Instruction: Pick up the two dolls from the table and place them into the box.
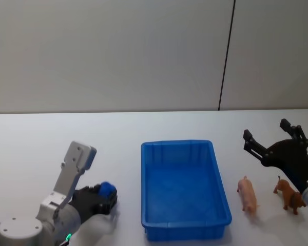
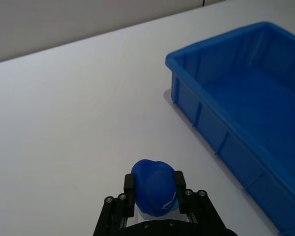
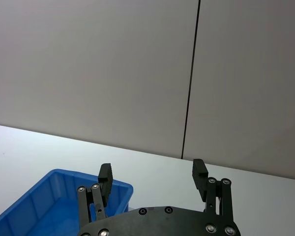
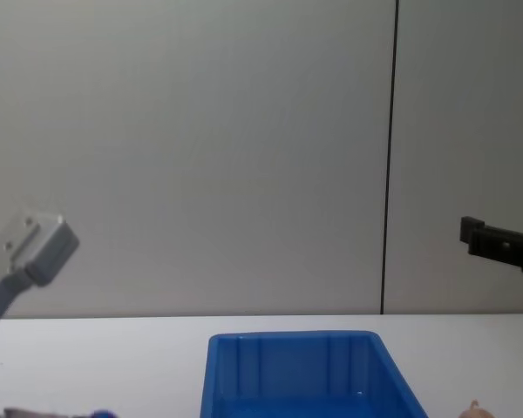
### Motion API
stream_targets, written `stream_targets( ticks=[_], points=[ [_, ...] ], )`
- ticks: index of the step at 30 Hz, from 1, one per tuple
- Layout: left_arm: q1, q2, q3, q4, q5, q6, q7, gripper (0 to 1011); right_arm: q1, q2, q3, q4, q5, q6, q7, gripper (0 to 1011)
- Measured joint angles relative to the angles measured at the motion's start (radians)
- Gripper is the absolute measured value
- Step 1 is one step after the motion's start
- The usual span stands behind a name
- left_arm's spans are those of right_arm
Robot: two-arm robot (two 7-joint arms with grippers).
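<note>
Left gripper [image 2: 155, 183], left of box [image 1: 143, 184], clamps blue doll [image 1: 108, 188]; right gripper [image 1: 267, 132], right of box, fingers spread wide near pink doll [image 1: 248, 193].

Head view looks down on the surface [image 1: 41, 138]; chest view, low, faces the wall [image 4: 200, 157]; wrist views sit close (all share the box [image 1: 177, 144]).

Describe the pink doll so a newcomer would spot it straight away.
Find the blue box in the middle of the white table. Just off its right wall, not touching it, is the pink doll. It is paler than the brown toy farther right, while the blue doll sits in the left gripper across the box.
</note>
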Motion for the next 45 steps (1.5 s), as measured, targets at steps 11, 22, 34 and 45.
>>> stream_targets(
  ticks=[11, 22, 34, 45],
  points=[
    [-0.031, -0.005, -0.022, -0.027, -0.028, -0.082, -0.060, 416, 0.000, 0.000, 0.000, 0.000, 0.000, 0.000, 0.000, 1001],
    [-0.082, -0.019, -0.034, -0.037, -0.065, -0.125, -0.188, 349, 0.000, 0.000, 0.000, 0.000, 0.000, 0.000, 0.000, 1001],
    [-0.144, -0.038, -0.031, -0.021, -0.090, -0.096, -0.364, 278, 0.000, 0.000, 0.000, 0.000, 0.000, 0.000, 0.000, 1001],
    [-0.216, -0.068, -0.004, 0.031, -0.058, -0.013, -0.540, 216, 0.000, 0.000, 0.000, 0.000, 0.000, 0.000, 0.000, 1001]
  ],
)
